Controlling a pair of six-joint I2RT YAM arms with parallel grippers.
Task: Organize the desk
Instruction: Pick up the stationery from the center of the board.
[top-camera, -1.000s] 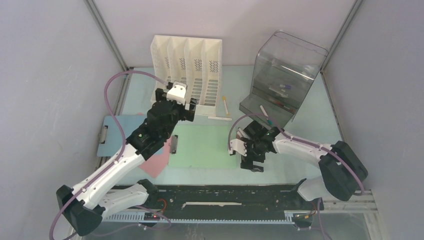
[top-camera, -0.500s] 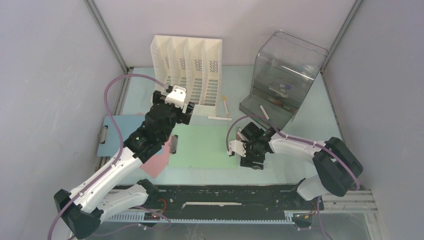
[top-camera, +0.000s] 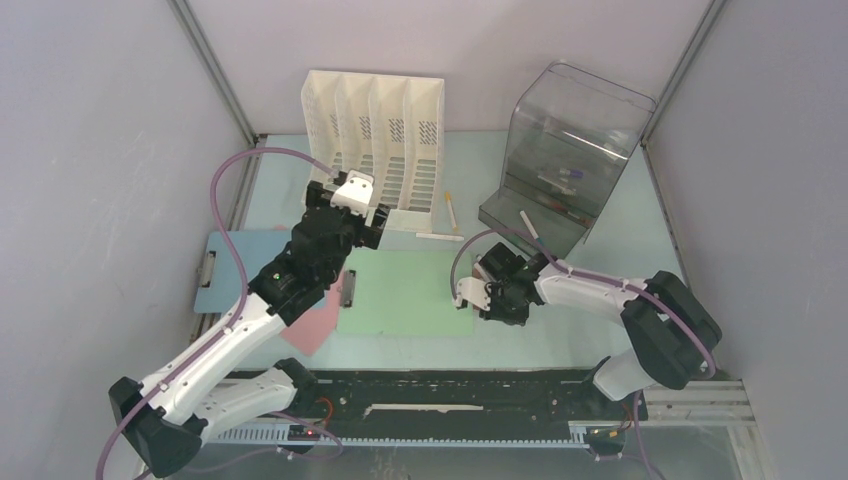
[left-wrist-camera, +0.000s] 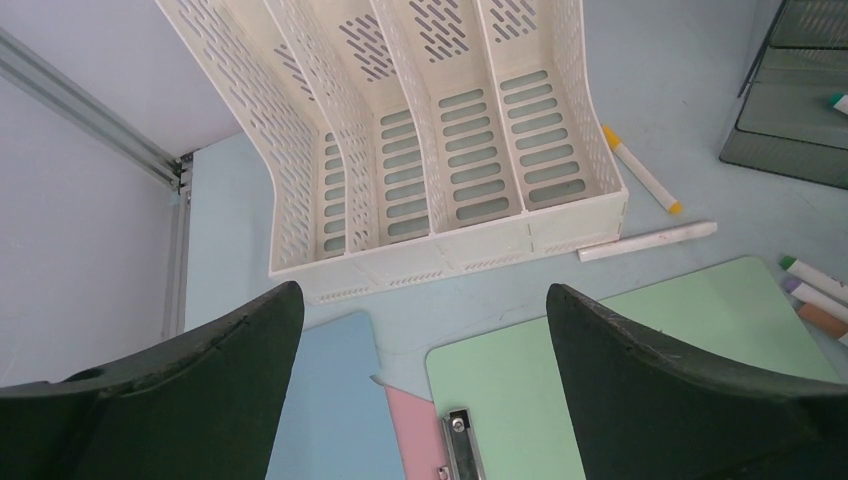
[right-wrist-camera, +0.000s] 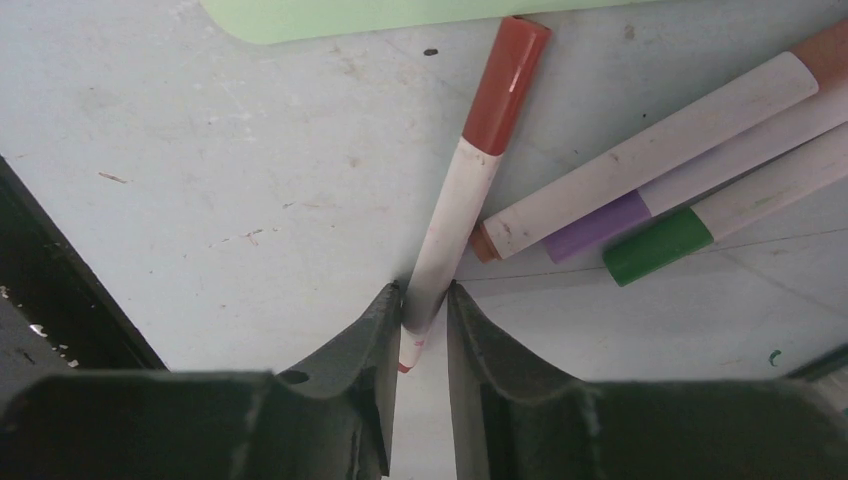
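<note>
Now the right gripper (right-wrist-camera: 422, 300), spread wide a second ago, pinches the white barrel of a red-capped marker (right-wrist-camera: 467, 190) lying on the desk (right-wrist-camera: 250, 150), beside the green clipboard (top-camera: 405, 290). The left gripper (left-wrist-camera: 422, 295) hangs wide open over the white file rack (left-wrist-camera: 470, 245). The smoky clear organizer (top-camera: 570, 130) holds a few pens (top-camera: 560, 180).

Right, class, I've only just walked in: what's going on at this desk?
The right gripper is pinching the tail end of a red-capped marker, which lies on the desk beside three other markers, near the green clipboard. It does not look lifted yet. The left gripper hangs wide open and empty above the front of the white file rack.
</note>
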